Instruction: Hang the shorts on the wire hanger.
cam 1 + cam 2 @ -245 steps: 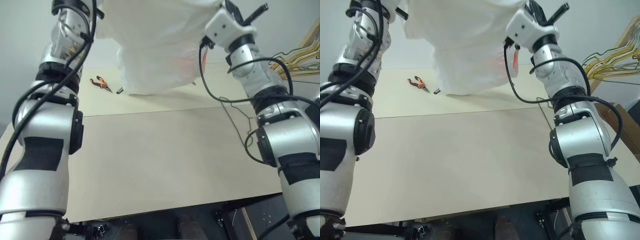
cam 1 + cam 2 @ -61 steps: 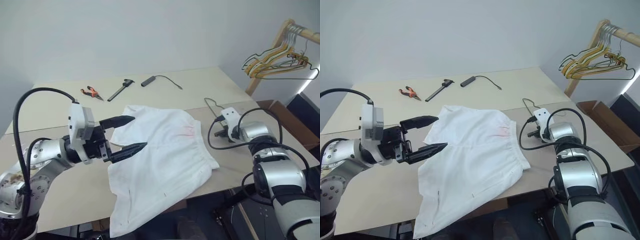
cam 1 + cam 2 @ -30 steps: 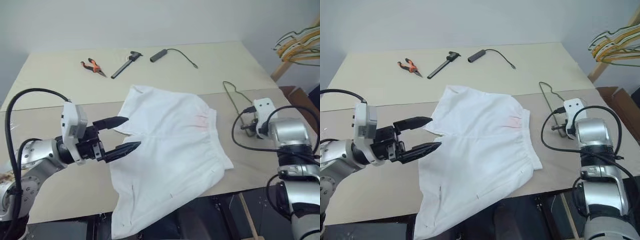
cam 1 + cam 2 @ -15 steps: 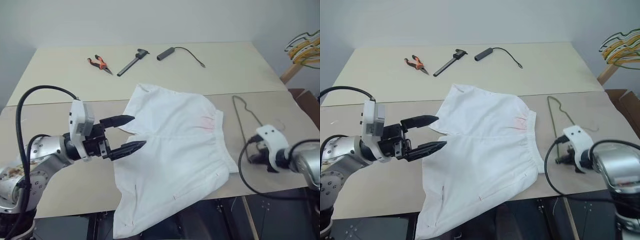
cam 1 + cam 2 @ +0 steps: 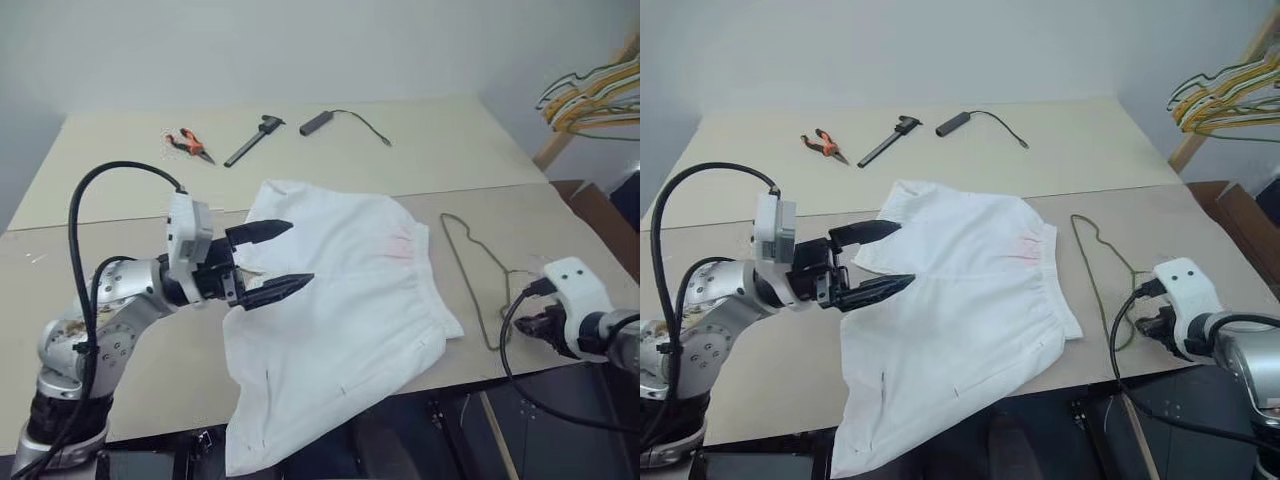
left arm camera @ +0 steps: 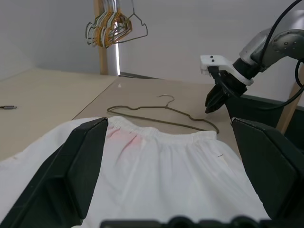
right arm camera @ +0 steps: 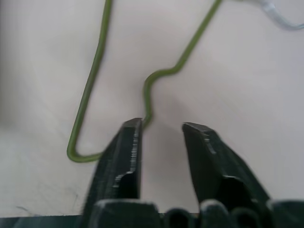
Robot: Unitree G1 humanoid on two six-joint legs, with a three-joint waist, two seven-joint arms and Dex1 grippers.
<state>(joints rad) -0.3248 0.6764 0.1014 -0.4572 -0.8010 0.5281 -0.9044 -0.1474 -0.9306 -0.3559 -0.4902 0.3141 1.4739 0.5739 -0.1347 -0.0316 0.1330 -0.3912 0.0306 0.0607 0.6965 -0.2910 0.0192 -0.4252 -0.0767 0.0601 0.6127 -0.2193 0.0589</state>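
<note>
Right gripper [image 5: 1152,322] has pulled back off the hanger [image 5: 478,283] toward the tabletop's [image 5: 420,150] near right edge, and its fingers [image 7: 126,156], pinched a second ago, now stand apart with nothing between them. Left gripper [image 5: 270,260] has edged right over the shorts [image 5: 340,310]; fingers wide open, empty, hovering above the fabric's left side.

Shorts lie flat mid-tabletop, waistband to the right, one leg drooping over the front edge. Hanger lies flat just beside the waistband, apart from it, hook pointing to the right. In the right wrist view a bent part of the wire sits right at the fingertips, untouched.

Step in hand looks like re-grabbing the hanger. Wire is thin and flat on the surface, so fingers should come down straddling it near a bend and close squarely, or it will skid. Left gripper would do well to pinch the waistband and lift it open so a hanger arm can slide in.

No containers here; pliers [image 5: 186,144], a black tool [image 5: 252,140] and a plug cable [image 5: 345,120] lie at the far side, spare hangers [image 5: 590,95] on a rack far right.
</note>
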